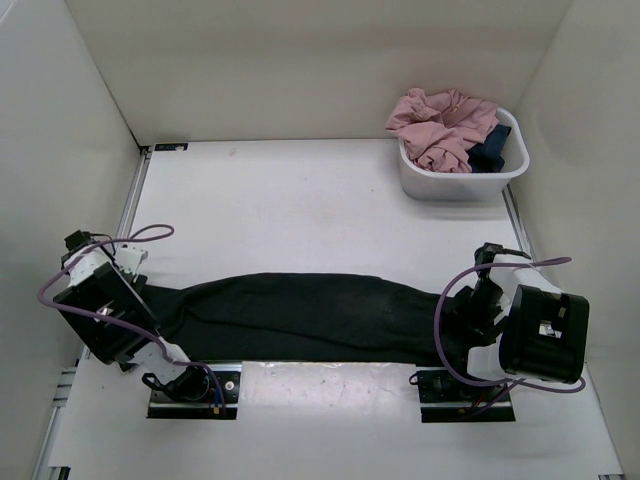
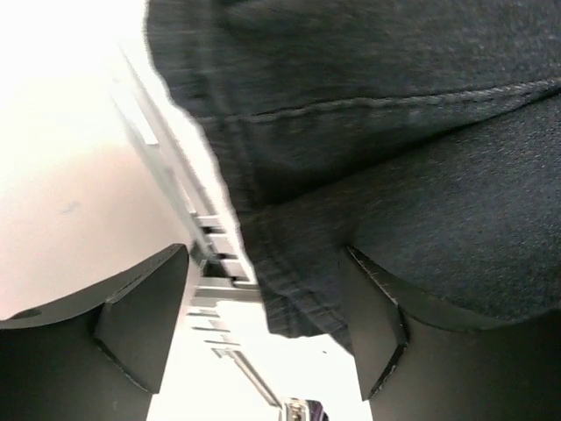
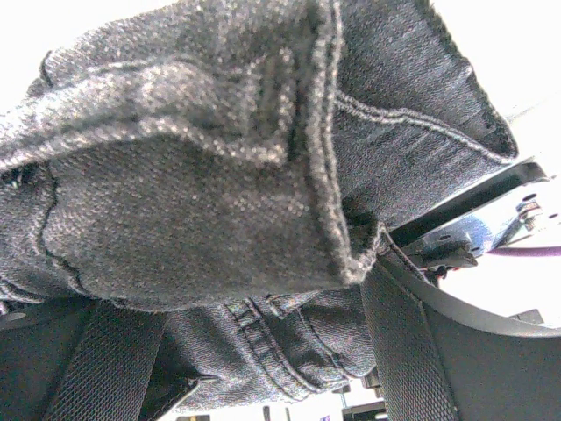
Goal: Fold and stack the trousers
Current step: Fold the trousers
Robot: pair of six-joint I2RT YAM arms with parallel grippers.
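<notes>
Straddling the trousers (image 1: 300,315), left hand (image 2: 267,289) and right hand (image 3: 250,351) stand released, tub (image 1: 455,186) well apart.

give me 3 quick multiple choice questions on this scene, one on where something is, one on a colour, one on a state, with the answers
1. Where does the white tub stand on the table?
A near left corner; B far right corner; C dead centre

2. What colour is the garment heaped on top in the tub?
A pink; B yellow; C green

3. How do the black trousers lie?
A folded in a stack; B bundled in the tub; C stretched out long by the near edge

Answers:
1 B, the top view shows it by the far right wall.
2 A, pink cloth rises above its rim.
3 C, they span nearly the table's width in one strip.
</notes>
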